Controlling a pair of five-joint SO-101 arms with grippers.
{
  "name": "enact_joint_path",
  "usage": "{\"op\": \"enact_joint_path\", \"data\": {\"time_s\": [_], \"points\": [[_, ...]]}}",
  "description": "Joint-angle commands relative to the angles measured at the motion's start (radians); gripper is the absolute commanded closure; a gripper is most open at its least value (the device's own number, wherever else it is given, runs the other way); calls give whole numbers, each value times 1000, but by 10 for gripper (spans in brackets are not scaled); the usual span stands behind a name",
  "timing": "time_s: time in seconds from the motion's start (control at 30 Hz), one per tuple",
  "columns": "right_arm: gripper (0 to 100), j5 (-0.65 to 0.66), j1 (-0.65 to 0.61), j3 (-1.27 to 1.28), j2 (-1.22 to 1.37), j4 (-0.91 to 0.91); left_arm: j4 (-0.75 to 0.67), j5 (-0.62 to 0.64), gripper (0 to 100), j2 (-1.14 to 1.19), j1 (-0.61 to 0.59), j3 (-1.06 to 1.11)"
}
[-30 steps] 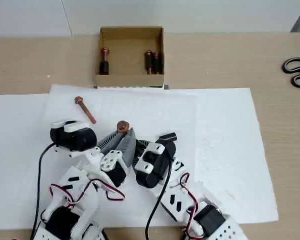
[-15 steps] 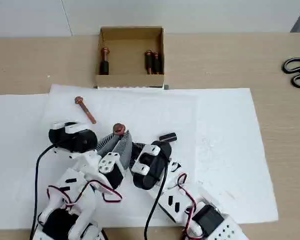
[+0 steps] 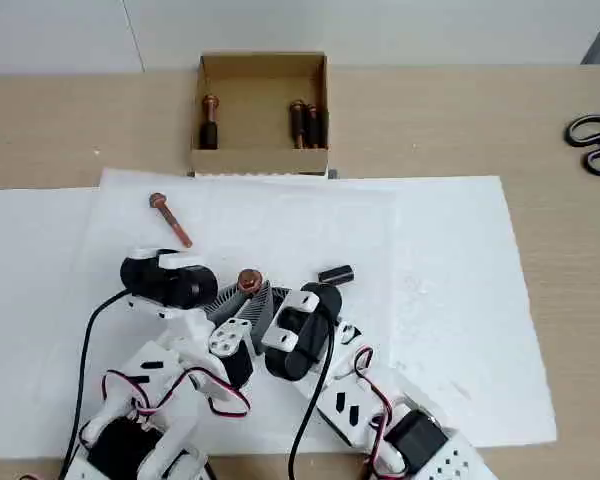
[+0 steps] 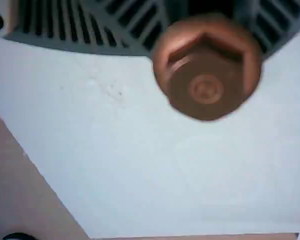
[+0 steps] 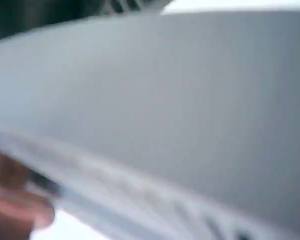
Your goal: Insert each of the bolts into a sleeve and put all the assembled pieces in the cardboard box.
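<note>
The left tool (image 3: 248, 292) is clenched on a copper bolt (image 3: 248, 281), whose head shows from above, over white paper (image 3: 450, 300). The right tool (image 3: 280, 308) crowds it at 4 o'clock; its grip cannot be told. A black sleeve (image 3: 335, 274) lies on the paper at 3 o'clock and a second bolt (image 3: 170, 219) at 10 o'clock. At 12 o'clock, the cardboard box (image 3: 262, 158) on the surface (image 3: 460, 120) holds three assembled pieces (image 3: 209, 122).

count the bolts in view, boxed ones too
5. Three sit sleeved in the box: one bolt at its left, two at its right. One lies loose on the paper. One is held by the left gripper. Others may hide under the arms.
</note>
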Motion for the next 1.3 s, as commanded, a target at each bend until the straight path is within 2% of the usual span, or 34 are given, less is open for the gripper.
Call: {"op": "enact_joint_path", "data": {"time_s": [0.0,0.33,0.57,0.83,1.1,1.27], "points": [[996,15,2,-8,-16,-27,21,-2,994,2,44,5],[996,15,30,0,-16,-77,20,-2,985,2,43,7],[996,15,30,2,-16,-74,21,-2,798,3,43,8],[996,15,30,17,-16,-74,21,-3,790,3,40,2],[996,15,30,17,-16,-74,-6,-163,789,3,-150,1],[996,15,31,17,-15,-73,0,-184,789,3,-183,-58]]}}
